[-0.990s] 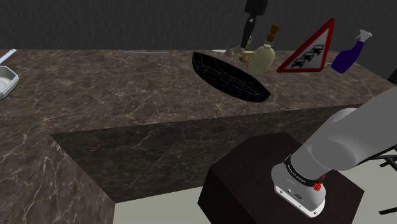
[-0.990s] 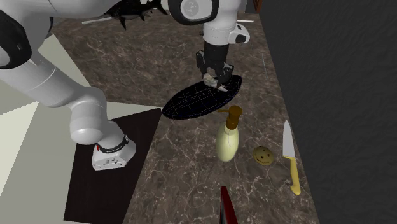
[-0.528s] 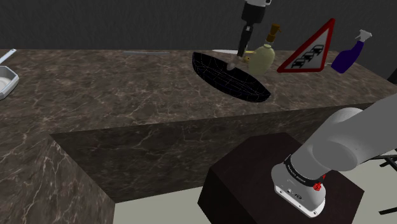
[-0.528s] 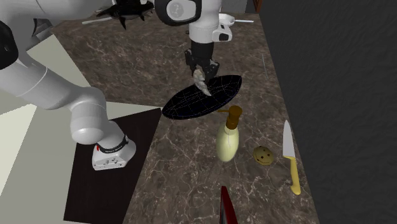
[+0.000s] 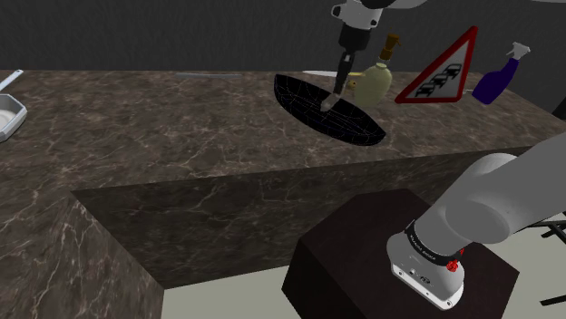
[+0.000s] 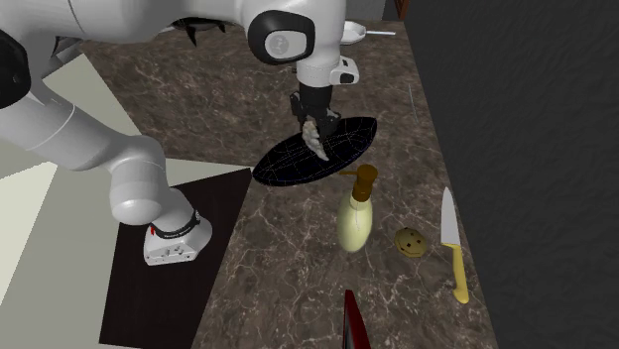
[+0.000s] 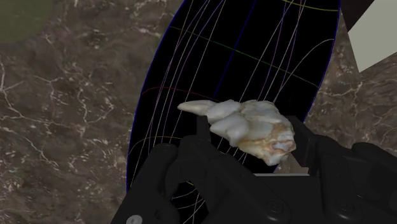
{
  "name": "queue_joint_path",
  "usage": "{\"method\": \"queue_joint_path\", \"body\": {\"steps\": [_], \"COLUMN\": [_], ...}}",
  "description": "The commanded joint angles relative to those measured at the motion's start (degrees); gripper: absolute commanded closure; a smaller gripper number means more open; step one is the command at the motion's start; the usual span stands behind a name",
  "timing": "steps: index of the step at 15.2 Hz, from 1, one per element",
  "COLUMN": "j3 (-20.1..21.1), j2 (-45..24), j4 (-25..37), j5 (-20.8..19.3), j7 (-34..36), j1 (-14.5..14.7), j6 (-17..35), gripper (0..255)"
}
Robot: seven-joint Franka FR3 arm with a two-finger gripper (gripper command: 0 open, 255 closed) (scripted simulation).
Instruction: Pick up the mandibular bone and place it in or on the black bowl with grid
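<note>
Claw (image 6: 311, 125): pointing down, fingers clasped on mandibular bone (image 7: 249, 127). Arm (image 6: 69, 124): white, arched above claw.

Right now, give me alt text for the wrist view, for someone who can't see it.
The black gripper clasps a pale, knobbly bone between its fingers, held over the black bowl crossed by thin grid lines. Dark brown marbled countertop lies around the bowl.
</note>
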State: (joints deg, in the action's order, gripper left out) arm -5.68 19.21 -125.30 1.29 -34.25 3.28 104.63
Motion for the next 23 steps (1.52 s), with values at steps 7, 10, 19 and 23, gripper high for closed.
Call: {"method": "queue_joint_path", "body": {"steps": [7, 10, 19, 23], "j3": [-0.1, -0.1, -0.2, -0.2], "j2": [-0.1, -0.1, 0.2, 0.2], "j4": [-2.7, -2.7, 2.8, 4.3], "j5": [0.0, 0.0, -0.1, -0.1], "j7": [-0.2, -0.2, -0.2, -0.2], "j1": [-0.1, 0.0, -0.1, -0.1], "j6": [2.9, 2.9, -2.9, -4.4], "gripper": [255, 255, 0, 0]}}
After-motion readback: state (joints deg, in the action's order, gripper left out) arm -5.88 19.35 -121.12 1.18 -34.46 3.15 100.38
